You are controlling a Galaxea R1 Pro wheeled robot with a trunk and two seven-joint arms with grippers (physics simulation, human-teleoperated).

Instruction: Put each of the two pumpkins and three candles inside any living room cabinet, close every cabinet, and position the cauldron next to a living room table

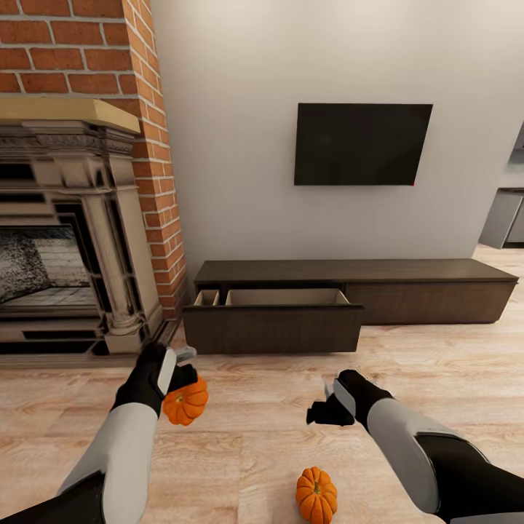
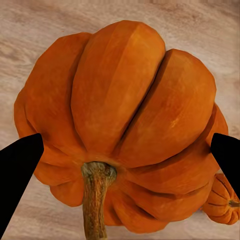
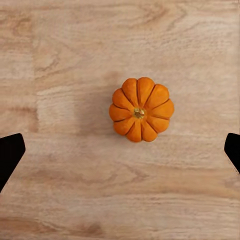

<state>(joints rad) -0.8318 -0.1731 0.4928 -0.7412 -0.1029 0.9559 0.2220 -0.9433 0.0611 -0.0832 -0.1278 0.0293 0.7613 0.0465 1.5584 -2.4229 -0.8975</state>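
One orange ribbed pumpkin (image 1: pixel 186 402) (image 2: pixel 120 115) hangs above the wood floor with my left gripper (image 1: pixel 183 384) (image 2: pixel 122 160) shut on it, a black fingertip (image 2: pixel 19 172) at each side. The other pumpkin (image 1: pixel 316 495) (image 3: pixel 141 116) (image 2: pixel 226 201) sits on the floor near me. My right gripper (image 1: pixel 324 405) (image 3: pixel 120 150) hovers open above that pumpkin, apart from it. Ahead, the dark-brown cabinet (image 1: pixel 437 291) stands against the wall with its left drawer (image 1: pixel 273 316) pulled out, the pale inside bare. The candles, the cauldron and the table are out of view.
A brick fireplace (image 1: pixel 80 233) with an ornate grey surround stands at the left, close to the open drawer's end. A black TV (image 1: pixel 362 144) hangs on the wall above the cabinet. Wood floor (image 1: pixel 437 364) lies between me and the cabinet.
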